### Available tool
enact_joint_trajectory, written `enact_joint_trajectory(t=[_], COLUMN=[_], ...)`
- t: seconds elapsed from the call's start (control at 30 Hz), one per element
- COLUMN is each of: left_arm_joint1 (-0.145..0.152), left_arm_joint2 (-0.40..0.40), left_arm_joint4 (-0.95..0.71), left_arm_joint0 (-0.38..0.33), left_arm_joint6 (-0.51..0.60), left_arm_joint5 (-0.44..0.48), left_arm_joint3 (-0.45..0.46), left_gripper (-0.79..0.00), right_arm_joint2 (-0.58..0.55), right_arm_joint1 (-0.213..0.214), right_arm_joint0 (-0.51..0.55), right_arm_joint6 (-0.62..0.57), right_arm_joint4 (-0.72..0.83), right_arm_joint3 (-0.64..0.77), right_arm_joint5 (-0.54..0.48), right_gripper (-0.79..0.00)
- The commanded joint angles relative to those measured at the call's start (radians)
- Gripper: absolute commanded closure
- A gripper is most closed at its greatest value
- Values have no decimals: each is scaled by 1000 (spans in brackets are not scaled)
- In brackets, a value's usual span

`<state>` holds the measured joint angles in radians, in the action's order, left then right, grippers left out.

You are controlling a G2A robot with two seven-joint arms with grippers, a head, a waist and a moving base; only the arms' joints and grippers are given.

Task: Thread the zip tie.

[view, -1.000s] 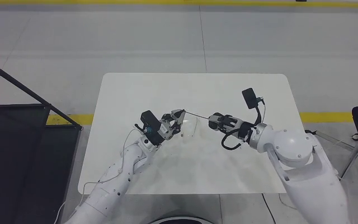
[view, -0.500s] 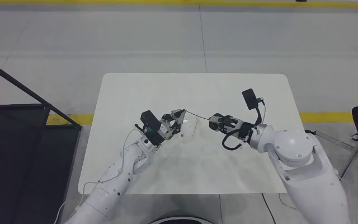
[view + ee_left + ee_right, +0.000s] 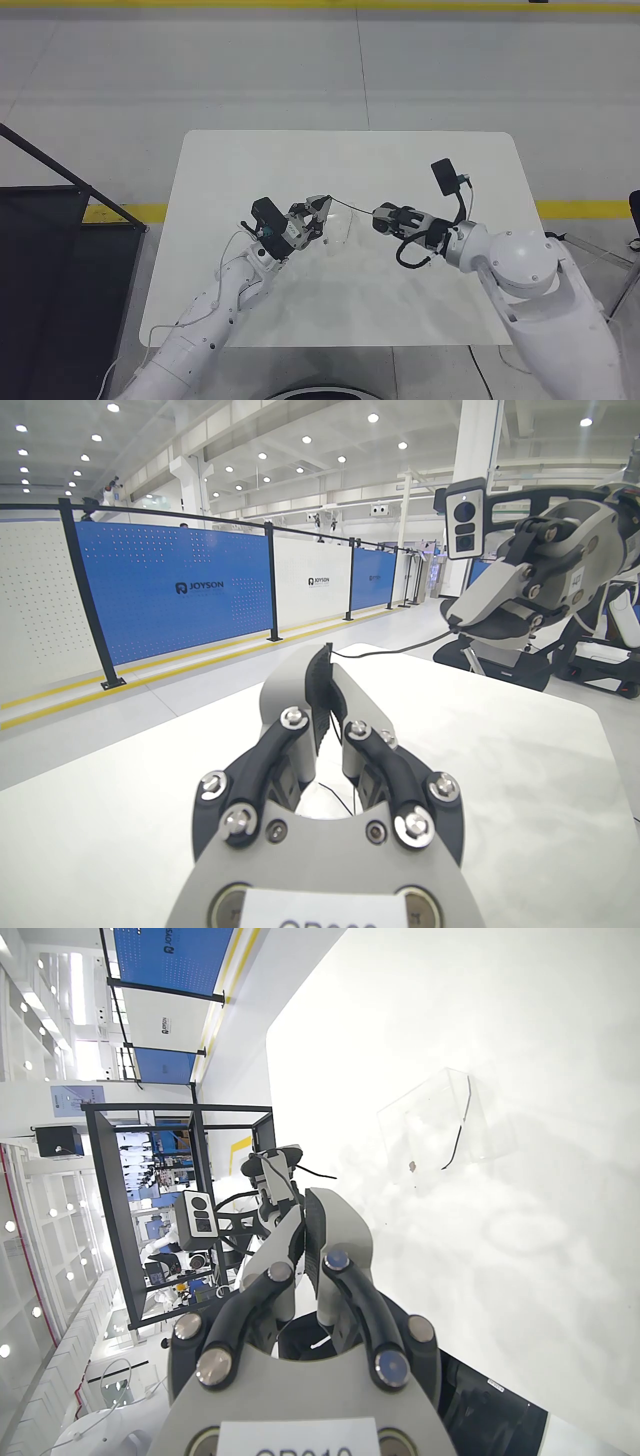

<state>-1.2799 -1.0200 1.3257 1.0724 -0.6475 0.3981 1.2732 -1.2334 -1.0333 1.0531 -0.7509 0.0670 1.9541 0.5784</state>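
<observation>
left end effector (image 3: 322, 206) (image 3: 327, 670) clenched on one end of the thin black zip tie (image 3: 350, 206) (image 3: 380, 654), ribbed pads pressed together with the strand coming out at the fingertips. right end effector (image 3: 381, 215) (image 3: 306, 1208) also clenched, pinching the other end of the same tie; the left wrist view shows it (image 3: 452, 627) farther off with the strand running into its tip. the tie is held up off the surface and spans the gap between the two end effectors in a shallow curve over the middle of the white rounded-corner worktop (image 3: 430, 290). a thin black loop shows under the left fingers in the left wrist view; cannot tell if it is part of the tie or a cable.

small clear plastic open box (image 3: 340, 235) (image 3: 430, 1093) sits on the worktop just beside the left end effector, below the left part of the span and apart from the right end effector. inside it a bent black strip (image 3: 462, 1123) leans against a wall, and a tiny brown speck (image 3: 412, 1166) lies by the box base.

around the worktop is grey floor with a yellow floor line (image 3: 585, 208). black metal frame (image 3: 40, 160) stands off the worktop's left side. blue perforated barrier panels (image 3: 165, 600) on black posts stand behind in the left wrist view.
</observation>
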Motion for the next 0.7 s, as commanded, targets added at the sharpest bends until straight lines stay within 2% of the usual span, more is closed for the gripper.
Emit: enact_joint_trajectory(t=[0.0, 0.67], left_arm_joint1=[0, 0], left_arm_joint2=[0, 0], left_arm_joint4=[0, 0], left_arm_joint0=[0, 0], left_arm_joint6=[0, 0], left_arm_joint5=[0, 0], left_arm_joint3=[0, 0], left_gripper=[0, 0], right_arm_joint2=[-2, 0], right_arm_joint1=[0, 3], right_arm_joint0=[4, 7], right_arm_joint6=[2, 5], right_arm_joint4=[1, 2], right_arm_joint3=[3, 7], right_arm_joint5=[-2, -1], right_gripper=[0, 0])
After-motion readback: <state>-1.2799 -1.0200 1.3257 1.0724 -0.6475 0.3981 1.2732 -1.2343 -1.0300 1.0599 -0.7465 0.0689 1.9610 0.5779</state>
